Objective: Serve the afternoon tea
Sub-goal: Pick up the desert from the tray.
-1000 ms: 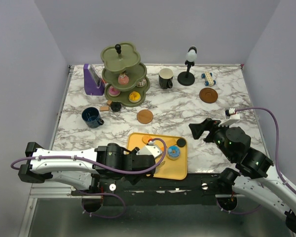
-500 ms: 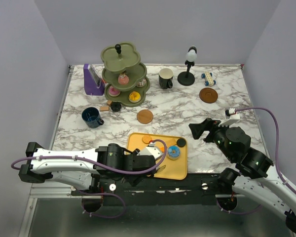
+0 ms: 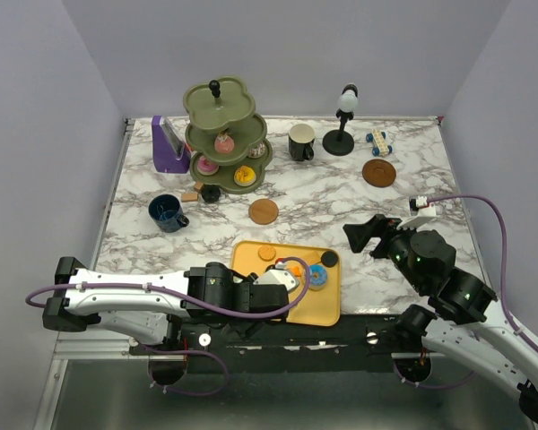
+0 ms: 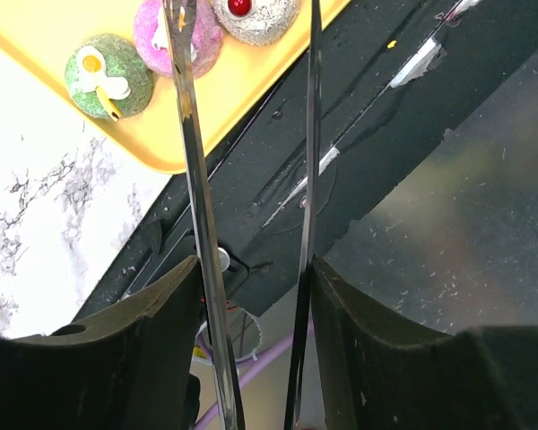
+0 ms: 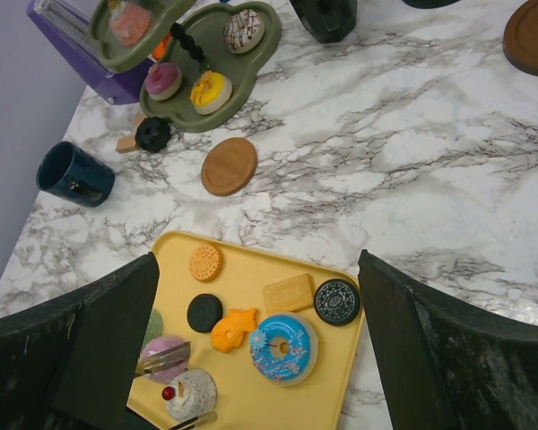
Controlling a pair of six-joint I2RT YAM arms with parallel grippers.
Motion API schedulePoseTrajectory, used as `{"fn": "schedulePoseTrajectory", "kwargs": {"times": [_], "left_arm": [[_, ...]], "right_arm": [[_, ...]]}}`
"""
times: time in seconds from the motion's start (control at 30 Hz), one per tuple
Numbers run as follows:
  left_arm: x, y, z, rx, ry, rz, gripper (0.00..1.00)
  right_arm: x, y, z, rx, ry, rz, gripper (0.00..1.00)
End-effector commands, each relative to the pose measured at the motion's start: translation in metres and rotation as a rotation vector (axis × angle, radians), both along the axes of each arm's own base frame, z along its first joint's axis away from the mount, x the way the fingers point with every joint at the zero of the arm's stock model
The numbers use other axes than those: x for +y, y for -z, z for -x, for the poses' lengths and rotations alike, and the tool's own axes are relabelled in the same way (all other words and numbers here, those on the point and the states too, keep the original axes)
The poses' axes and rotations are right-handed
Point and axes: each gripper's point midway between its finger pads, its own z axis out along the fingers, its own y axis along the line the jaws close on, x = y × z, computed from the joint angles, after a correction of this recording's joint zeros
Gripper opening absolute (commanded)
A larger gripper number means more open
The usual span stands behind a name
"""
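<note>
Half-spread astride the cherry-topped cupcake [image 4: 255, 13], grip unclear, the left fingers [image 4: 194, 170] may snag the pink cupcake [image 4: 152, 40]; right fingers [image 5: 99, 340] wide.

Top external: high behind the arm bases, looking down and away over the whole marble table [image 3: 341, 193]. Left wrist: very close, pointing down past the yellow tray's [image 4: 45, 31] near edge. Right wrist: higher, angled far-left across the table. Shared by all three: the tray; by both wrists: the toy cakes [image 4: 108, 76].
</note>
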Motion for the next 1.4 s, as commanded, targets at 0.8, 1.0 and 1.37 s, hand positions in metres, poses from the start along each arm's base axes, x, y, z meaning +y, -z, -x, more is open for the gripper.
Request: {"fn": "schedulePoseTrajectory", "kwargs": {"times": [0.8, 1.0, 1.37], "left_arm": [[0.001, -0.058, -0.033, -0.188, -0.023, 0.065, 0.4], [0.015, -0.085, -0.062, -0.295, -0.114, 0.117, 0.38], [0.047, -0.146, -0.137, -0.534, -0.362, 0.201, 0.37]], "right_arm": [[-0.003, 0.001, -0.001, -0.005, 0.013, 0.007, 1.0], [-0.003, 0.001, 0.0, -0.007, 0.012, 0.005, 1.0], [-0.003, 0.0, 0.0, -0.011, 0.012, -0.002, 1.0]]}}
